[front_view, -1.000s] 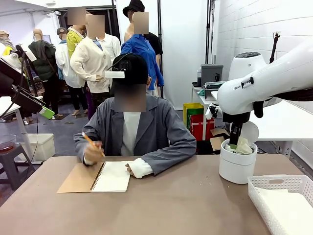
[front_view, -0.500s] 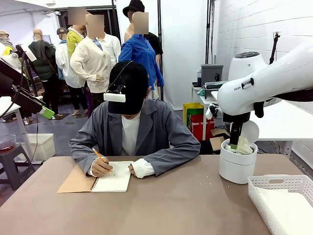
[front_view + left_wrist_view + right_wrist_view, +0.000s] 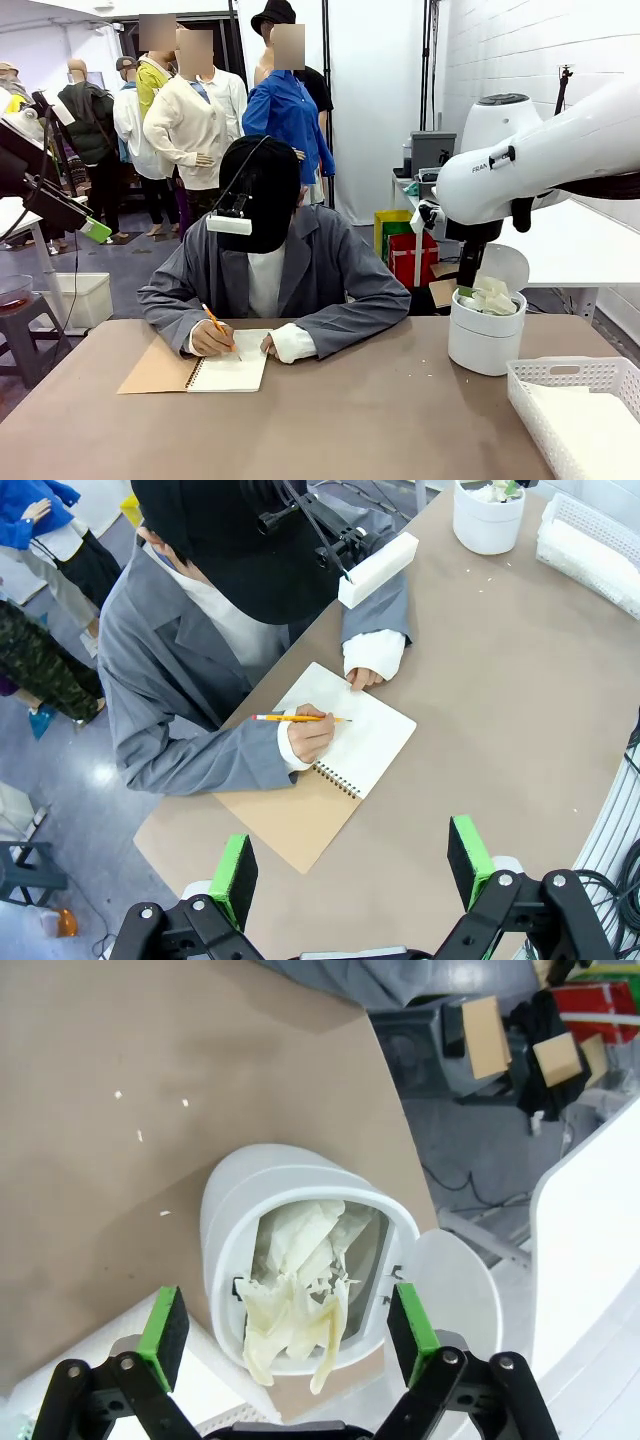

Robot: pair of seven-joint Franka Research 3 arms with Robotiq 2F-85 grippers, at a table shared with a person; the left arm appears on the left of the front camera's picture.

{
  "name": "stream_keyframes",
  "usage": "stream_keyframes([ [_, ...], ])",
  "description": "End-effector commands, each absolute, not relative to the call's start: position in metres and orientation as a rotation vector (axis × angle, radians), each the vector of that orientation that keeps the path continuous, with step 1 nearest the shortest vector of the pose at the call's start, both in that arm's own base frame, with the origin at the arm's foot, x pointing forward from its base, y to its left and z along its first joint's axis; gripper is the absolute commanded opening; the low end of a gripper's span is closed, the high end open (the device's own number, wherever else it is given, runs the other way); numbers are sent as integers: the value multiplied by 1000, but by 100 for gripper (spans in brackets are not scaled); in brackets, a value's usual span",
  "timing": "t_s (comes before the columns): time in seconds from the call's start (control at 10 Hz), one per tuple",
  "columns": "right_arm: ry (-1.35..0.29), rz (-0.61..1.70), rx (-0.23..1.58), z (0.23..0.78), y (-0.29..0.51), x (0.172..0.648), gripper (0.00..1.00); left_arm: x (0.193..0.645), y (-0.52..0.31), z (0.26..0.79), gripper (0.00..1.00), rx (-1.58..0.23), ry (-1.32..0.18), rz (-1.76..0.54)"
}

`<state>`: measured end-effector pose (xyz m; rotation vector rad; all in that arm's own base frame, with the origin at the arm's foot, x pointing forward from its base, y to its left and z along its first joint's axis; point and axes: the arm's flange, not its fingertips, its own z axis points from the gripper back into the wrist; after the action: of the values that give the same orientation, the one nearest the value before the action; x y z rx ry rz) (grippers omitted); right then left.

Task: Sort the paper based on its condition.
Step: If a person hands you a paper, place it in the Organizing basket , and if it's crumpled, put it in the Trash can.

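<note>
I am holding the right arm [image 3: 540,165] out from the right side of the table, elbow high, with its forearm dropping steeply toward the white bin [image 3: 486,340]. The right gripper [image 3: 285,1345] is hanging directly above the bin mouth, fingers pointing down, jaws spread wide with nothing between them; the green pads [image 3: 165,1335] are standing on either side of the rim (not touching it, as far as I can tell).

The crumpled paper [image 3: 300,1290] is lying inside the bin, a lumpy wad with torn edges sticking up toward the camera. In the right wrist view its long axis is running from the far wall of the bin toward the near rim, with one tail drooping over the near edge.

Flat sheets [image 3: 590,430] are lying in the white basket [image 3: 560,375] at the table's right front corner, just beside the bin.

The left gripper [image 3: 355,865] is hovering high above the table, looking down, jaws wide apart and holding nothing. Below it, a person's hand [image 3: 310,735] is pressing a pencil [image 3: 295,718] to an open notebook [image 3: 345,745].
</note>
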<state>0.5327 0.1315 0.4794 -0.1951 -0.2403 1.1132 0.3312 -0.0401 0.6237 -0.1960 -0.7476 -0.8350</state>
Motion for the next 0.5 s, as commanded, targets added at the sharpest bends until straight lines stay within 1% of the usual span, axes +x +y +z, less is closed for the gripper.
stream_keyframes([
  [0.0,-280,1116,-151,489,137,522,100,332,-39,624,100,-197,-754,-832],
  [0.2,-315,1053,-3,500,146,513,100,332,-39,624,100,-197,-754,-832],
  [0.3,-276,1104,-154,494,143,525,100,332,-39,624,100,-197,-754,-832],
  [0.4,-276,1104,-154,494,143,525,100,332,-39,624,100,-197,-754,-832],
])
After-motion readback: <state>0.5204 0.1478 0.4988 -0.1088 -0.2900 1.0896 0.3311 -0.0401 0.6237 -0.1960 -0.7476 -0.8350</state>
